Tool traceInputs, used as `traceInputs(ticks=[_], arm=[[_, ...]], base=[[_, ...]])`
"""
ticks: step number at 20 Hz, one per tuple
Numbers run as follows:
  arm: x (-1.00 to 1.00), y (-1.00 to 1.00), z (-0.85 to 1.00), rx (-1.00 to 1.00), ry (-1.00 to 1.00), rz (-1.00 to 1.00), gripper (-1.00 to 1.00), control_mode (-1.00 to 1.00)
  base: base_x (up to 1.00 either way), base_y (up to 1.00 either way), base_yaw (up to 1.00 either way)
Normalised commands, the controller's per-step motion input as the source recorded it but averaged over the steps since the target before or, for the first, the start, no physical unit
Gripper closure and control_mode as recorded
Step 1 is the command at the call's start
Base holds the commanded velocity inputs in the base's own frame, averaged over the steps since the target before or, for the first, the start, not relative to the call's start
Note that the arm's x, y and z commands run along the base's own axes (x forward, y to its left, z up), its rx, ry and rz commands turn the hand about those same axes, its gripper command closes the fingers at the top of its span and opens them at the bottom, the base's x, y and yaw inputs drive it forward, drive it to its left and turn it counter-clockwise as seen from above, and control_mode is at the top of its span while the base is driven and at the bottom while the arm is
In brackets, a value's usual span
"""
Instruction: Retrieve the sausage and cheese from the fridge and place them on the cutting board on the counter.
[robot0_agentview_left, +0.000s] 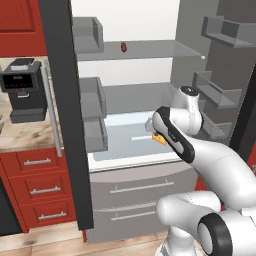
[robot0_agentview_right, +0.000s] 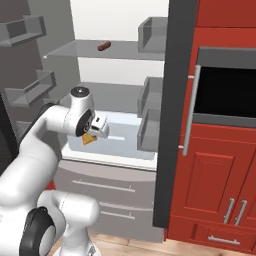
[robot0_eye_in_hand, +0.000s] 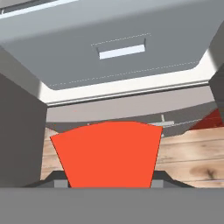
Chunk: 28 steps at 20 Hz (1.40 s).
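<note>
My gripper (robot0_agentview_right: 92, 135) is shut on the cheese (robot0_agentview_right: 88, 139), a yellow-orange wedge, and holds it in front of the open fridge (robot0_agentview_left: 135, 100), above the lowest shelf. In the hand view the cheese's red edge (robot0_eye_in_hand: 109, 155) sits between the fingertips. In the left base view the cheese (robot0_agentview_left: 159, 139) peeks out beside my forearm. The dark reddish sausage (robot0_agentview_left: 123, 47) lies on the upper shelf, well above the gripper; the right base view also has the sausage (robot0_agentview_right: 104, 46). The cutting board is out of view.
Both fridge doors stand open, with door bins (robot0_agentview_left: 92, 107) on the left door and bins (robot0_agentview_right: 150, 112) on the right. A coffee machine (robot0_agentview_left: 22, 87) stands on the counter (robot0_agentview_left: 25, 135) to the left. Two fridge drawers (robot0_agentview_left: 142, 187) lie below the gripper.
</note>
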Motion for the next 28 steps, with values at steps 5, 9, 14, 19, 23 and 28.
traceInputs(ticks=[5, 9, 14, 19, 23, 28], arm=[[0.00, 0.00, 0.00, 0.00, 0.00, 0.00, 1.00, 1.00], [0.00, 0.00, 0.00, 0.00, 0.00, 0.00, 1.00, 1.00], [0.00, 0.00, 0.00, 0.00, 0.00, 0.00, 1.00, 1.00], [0.00, 0.00, 0.00, 0.00, 0.00, 0.00, 1.00, 1.00], [0.00, 0.00, 0.00, 0.00, 0.00, 0.00, 1.00, 1.00], [0.00, 0.00, 0.00, 0.00, 0.00, 0.00, 1.00, 1.00]], base=[[-0.67, 0.15, 0.00], [-0.23, 0.64, 0.00], [-0.01, 0.91, 0.00], [0.00, 0.93, 0.00], [0.00, 0.93, 0.00], [0.06, 0.93, 0.00]])
